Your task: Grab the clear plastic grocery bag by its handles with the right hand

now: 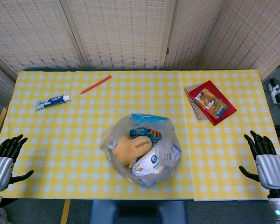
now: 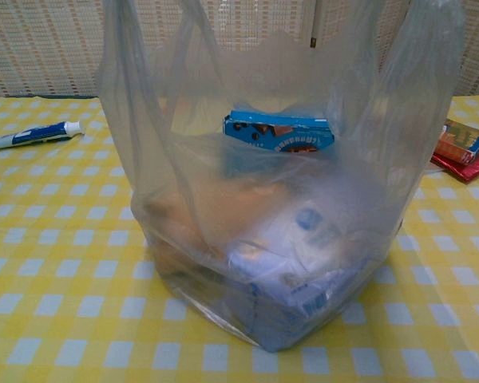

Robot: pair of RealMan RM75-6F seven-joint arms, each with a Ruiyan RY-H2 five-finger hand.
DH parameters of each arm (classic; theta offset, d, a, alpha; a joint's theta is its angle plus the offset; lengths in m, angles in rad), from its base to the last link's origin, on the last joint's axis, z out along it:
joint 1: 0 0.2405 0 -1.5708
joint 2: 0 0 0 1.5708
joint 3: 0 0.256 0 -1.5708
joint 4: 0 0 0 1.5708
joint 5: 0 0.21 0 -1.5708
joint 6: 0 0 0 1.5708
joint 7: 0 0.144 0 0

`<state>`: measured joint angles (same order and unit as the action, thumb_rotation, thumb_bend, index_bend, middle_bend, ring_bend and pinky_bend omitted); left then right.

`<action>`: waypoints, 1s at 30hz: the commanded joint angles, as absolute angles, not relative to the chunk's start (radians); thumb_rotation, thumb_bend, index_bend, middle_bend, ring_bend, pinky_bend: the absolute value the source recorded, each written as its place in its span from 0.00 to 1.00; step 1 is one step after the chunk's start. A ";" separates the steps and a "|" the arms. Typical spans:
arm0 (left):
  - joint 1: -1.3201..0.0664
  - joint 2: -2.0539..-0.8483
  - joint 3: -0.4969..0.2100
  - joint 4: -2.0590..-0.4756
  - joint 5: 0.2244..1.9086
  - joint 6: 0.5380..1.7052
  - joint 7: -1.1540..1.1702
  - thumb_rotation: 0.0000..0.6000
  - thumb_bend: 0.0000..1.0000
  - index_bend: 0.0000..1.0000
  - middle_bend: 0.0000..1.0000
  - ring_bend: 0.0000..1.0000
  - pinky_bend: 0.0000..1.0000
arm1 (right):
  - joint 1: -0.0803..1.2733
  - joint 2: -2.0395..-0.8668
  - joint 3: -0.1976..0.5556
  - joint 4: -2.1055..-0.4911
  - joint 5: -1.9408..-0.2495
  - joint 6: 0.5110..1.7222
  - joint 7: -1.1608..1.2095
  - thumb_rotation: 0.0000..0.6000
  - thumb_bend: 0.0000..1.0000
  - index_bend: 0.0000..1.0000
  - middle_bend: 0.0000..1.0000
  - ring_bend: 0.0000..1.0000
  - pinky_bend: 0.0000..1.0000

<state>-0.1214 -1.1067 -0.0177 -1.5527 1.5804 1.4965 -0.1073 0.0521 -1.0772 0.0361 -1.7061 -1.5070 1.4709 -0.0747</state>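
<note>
The clear plastic grocery bag (image 1: 142, 149) stands near the table's front edge, at the middle. It holds a blue snack box, a yellow-brown item and a white pouch. In the chest view the bag (image 2: 287, 199) fills the frame and its handles rise out of the top of the picture. My right hand (image 1: 266, 161) hovers at the table's right front corner, fingers spread, holding nothing, well right of the bag. My left hand (image 1: 5, 158) is at the left front corner, fingers apart and empty. Neither hand shows in the chest view.
A toothpaste tube (image 1: 52, 101) lies at the back left and a red pen (image 1: 96, 84) beyond it. A red book on a notebook (image 1: 210, 103) lies at the back right. The yellow checked tablecloth (image 1: 60, 144) covers the table.
</note>
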 commanded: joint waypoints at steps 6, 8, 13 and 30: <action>-0.123 -1.106 -0.019 -1.555 1.584 1.500 -0.110 1.00 0.10 0.06 0.07 0.03 0.00 | 0.052 -1.077 0.034 -1.706 -1.511 1.471 -0.076 1.00 0.22 0.00 0.00 0.00 0.00; -0.125 -1.107 -0.019 -1.555 1.588 1.502 -0.110 1.00 0.10 0.06 0.07 0.03 0.00 | 0.048 -1.077 0.031 -1.703 -1.522 1.480 -0.071 1.00 0.22 0.00 0.00 0.00 0.00; -0.132 -1.110 -0.017 -1.554 1.595 1.493 -0.112 1.00 0.10 0.06 0.07 0.03 0.00 | 0.050 -1.080 0.025 -1.674 -1.562 1.496 -0.014 1.00 0.23 0.00 0.00 0.00 0.00; -0.116 -1.103 -0.016 -1.559 1.584 1.512 -0.107 1.00 0.10 0.06 0.07 0.03 0.00 | 0.230 -1.054 -0.085 -1.556 -1.976 1.536 0.545 1.00 0.22 0.00 0.00 0.00 0.00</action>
